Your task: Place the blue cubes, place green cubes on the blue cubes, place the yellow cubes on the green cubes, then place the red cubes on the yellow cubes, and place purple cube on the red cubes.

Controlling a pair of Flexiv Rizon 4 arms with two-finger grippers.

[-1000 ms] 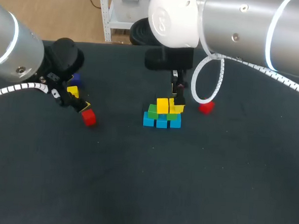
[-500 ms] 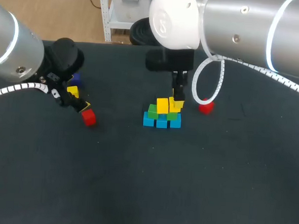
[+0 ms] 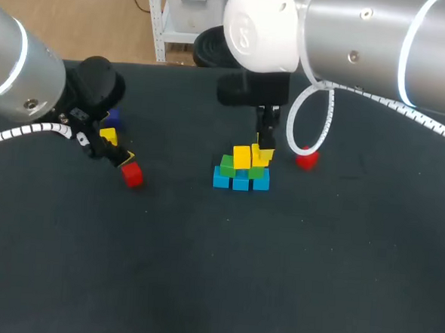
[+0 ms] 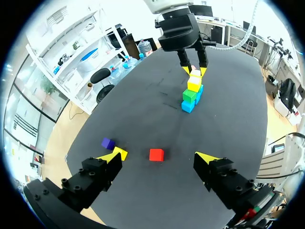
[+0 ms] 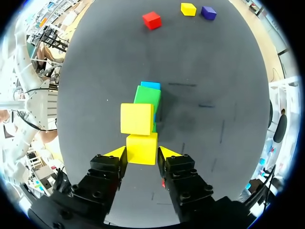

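A stack stands mid-table: blue cubes (image 3: 240, 182) at the base, green cubes (image 3: 228, 167) on them, and a yellow cube (image 3: 242, 156) on the green. My right gripper (image 3: 263, 148) comes down from above, shut on a second yellow cube (image 5: 141, 148) at the stack's right end, beside the first (image 5: 137, 119). My left gripper (image 4: 159, 159) hovers open over a red cube (image 4: 156, 154) at the table's left. Close to it lie a loose yellow cube (image 3: 109, 136) and a purple cube (image 3: 112, 118). Another red cube (image 3: 306, 159) lies right of the stack.
The dark table (image 3: 223, 272) stretches bare in front of the stack. The right arm's white cable (image 3: 289, 129) loops down just right of the stack, near the right red cube.
My right gripper's fingers have closed in from wide open onto the yellow cube at the stack's right end. The left arm and the loose cubes have not moved.
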